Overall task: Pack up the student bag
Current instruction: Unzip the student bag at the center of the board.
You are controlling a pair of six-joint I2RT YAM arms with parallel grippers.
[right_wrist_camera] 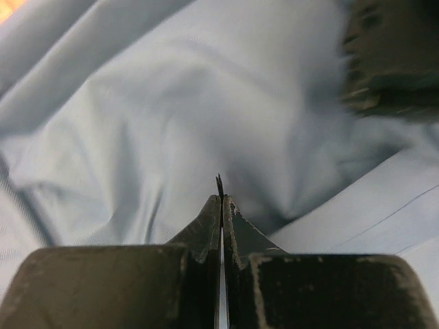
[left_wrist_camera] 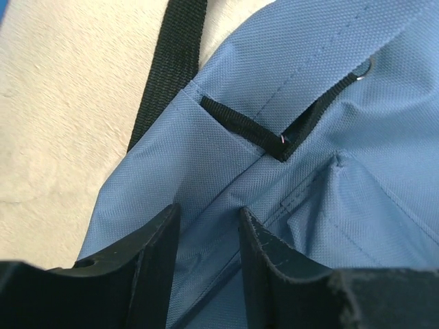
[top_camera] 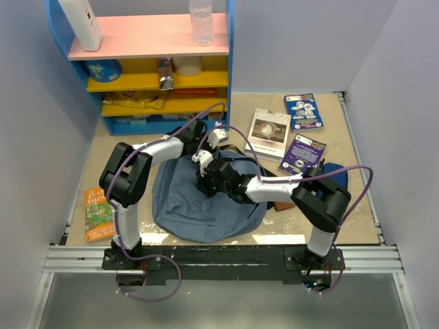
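Note:
The student bag, a soft slate-blue backpack, lies slumped in the middle of the table between both arms. My left gripper hangs over its upper part, open. In the left wrist view, my left gripper has its jaws partly apart astride a seam of the student bag, just below a black webbing loop. My right gripper reaches in from the right. In the right wrist view, that gripper is shut, with a thin black tab poking out between its tips above rumpled bag cloth.
A blue, pink and yellow shelf stands at the back left. Three booklets lie at the back right. An orange book sits at the left edge. A dark-blue pencil case lies behind the right arm.

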